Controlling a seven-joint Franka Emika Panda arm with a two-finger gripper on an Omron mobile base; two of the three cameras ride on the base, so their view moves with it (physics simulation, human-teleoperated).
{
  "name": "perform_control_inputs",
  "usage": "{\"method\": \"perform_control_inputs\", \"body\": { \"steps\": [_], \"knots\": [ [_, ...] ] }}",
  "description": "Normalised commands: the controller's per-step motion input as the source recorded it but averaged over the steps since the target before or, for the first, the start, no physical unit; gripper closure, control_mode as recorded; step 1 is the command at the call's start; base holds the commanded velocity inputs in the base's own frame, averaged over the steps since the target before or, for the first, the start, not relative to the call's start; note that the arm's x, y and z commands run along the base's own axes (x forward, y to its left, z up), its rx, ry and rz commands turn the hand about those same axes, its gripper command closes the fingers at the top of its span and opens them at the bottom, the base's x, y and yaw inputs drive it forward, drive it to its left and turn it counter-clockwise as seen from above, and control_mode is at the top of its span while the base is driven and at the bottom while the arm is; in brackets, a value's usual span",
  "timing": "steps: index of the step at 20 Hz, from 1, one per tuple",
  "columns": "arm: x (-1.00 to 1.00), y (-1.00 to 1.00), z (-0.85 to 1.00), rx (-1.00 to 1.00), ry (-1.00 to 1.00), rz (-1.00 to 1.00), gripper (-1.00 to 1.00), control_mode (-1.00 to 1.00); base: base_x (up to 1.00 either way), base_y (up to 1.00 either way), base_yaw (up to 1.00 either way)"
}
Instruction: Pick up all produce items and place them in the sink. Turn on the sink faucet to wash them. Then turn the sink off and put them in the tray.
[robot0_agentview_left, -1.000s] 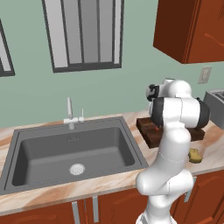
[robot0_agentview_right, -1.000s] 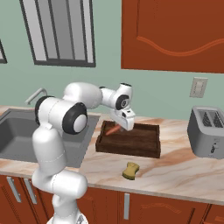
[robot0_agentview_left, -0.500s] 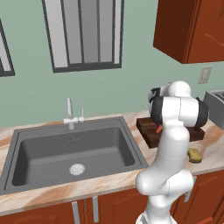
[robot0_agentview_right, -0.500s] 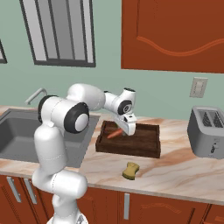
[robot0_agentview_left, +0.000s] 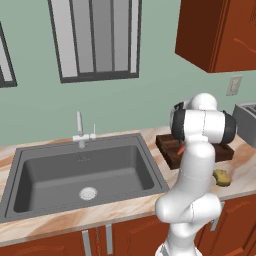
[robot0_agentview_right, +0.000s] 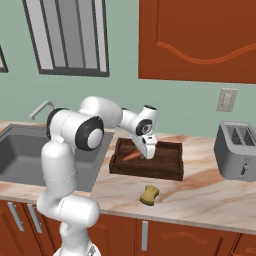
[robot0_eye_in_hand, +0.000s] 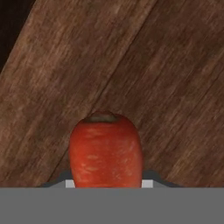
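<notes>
The gripper (robot0_agentview_right: 148, 154) was down inside the tray (robot0_agentview_right: 170, 170), pinching the carrot (robot0_agentview_right: 132, 155) by its thick end, just above the tray's wooden floor near its middle. A yellow sponge (robot0_agentview_right: 149, 195) lay by the counter's (robot0_agentview_right: 210, 192) front edge.

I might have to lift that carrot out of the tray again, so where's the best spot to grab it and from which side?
Probably mid-length, coming straight down from above. The carrot lies flat in the tray, slim and tapered, so jaws across its narrow width should fit, and the low rim blocks a sideways approach. The gripper already holds it near its thick end, with the blunt top end poking past the fingers.
</notes>
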Motion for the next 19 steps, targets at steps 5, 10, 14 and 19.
{"method": "perform_control_inputs", "body": {
  "steps": [5, 10, 14, 19],
  "knots": [
    [0.0, -0.01, -0.15, 0.0, 0.0, -0.05, 1.0, -1.0, 0.0, 0.0, 0.0],
    [0.0, -0.01, -0.14, 0.0, 0.0, -0.03, 1.0, -1.0, 0.0, 0.0, 0.0],
    [0.0, 0.0, -0.17, 0.0, 0.0, -0.01, 1.0, -1.0, 0.0, 0.0, 0.0],
    [0.0, 0.0, -0.19, 0.0, 0.0, -0.01, 1.0, -1.0, 0.0, 0.0, 0.0]
  ]
}}
